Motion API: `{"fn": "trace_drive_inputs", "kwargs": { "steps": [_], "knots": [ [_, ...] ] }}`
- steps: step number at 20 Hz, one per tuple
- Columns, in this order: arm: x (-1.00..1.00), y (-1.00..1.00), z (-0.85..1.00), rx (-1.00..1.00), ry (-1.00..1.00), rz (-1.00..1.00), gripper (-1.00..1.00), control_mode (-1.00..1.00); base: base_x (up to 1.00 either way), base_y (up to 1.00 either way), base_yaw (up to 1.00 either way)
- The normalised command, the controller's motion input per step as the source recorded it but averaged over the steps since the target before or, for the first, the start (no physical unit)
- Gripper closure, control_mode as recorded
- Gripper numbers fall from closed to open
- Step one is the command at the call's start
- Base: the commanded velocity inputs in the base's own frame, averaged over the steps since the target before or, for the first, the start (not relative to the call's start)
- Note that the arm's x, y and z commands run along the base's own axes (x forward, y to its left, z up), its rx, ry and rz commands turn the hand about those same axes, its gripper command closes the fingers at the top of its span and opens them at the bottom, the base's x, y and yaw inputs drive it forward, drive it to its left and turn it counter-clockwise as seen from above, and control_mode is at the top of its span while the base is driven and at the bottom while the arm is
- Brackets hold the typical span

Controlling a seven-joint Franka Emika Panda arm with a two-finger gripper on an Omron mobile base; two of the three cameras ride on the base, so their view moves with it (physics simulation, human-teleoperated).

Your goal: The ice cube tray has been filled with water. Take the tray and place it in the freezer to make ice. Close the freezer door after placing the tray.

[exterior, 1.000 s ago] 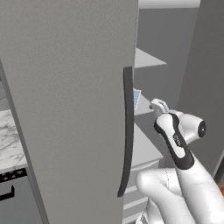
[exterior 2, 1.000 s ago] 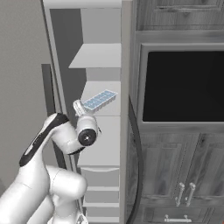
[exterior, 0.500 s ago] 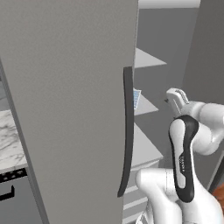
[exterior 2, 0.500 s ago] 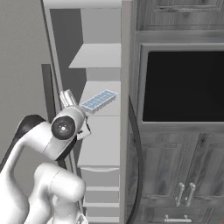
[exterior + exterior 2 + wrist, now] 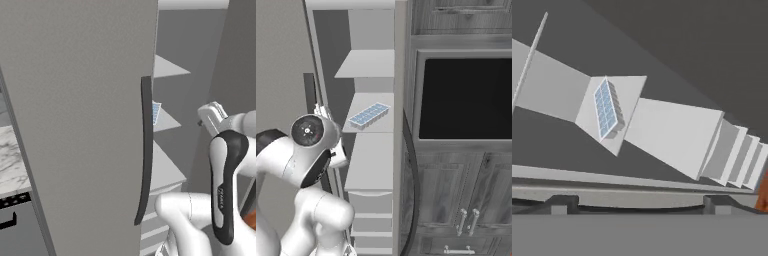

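Note:
The ice cube tray (image 5: 370,114) lies flat on the middle white shelf inside the freezer (image 5: 372,65), its cells showing pale blue water (image 5: 605,107). In the left base view just a corner of the tray (image 5: 156,112) peeks out past the plain door's edge. My gripper (image 5: 639,205) is open, with nothing between its tips, and looks at the tray from a distance. It hangs in front of the compartment (image 5: 212,116), apart from the shelves (image 5: 322,111). The freezer door (image 5: 404,165) stands open, edge-on on the right of the compartment, with its dark handle (image 5: 414,172).
The plain grey door (image 5: 75,125) with its long dark handle (image 5: 145,150) is closed to the left of the opening. A dark wall oven (image 5: 466,97) and grey cabinets (image 5: 456,200) stand to the right. White drawers (image 5: 371,215) sit below the shelves.
The arm has drawn back from the shelf and swung outward; the gripper is now farther from the tray. The tray stays on the middle shelf.

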Motion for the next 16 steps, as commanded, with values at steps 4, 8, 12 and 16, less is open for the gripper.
{"fn": "trace_drive_inputs", "kwargs": {
  "steps": [4, 8, 12, 16],
  "knots": [
    [-0.14, 0.39, -0.09, -0.08, 0.02, 0.00, -1.00, -1.00, 0.00, 0.00, 0.00],
    [0.00, 0.14, 0.05, -0.02, 0.04, 0.00, -1.00, -1.00, 0.00, 0.00, 0.00],
    [-0.03, 0.11, 0.16, -0.05, 0.07, 0.00, -1.00, -1.00, 0.00, 0.00, 0.00],
    [-0.16, 0.17, 0.14, -0.11, 0.07, 0.00, -1.00, -1.00, 0.00, 0.00, 0.00]
  ]
}}
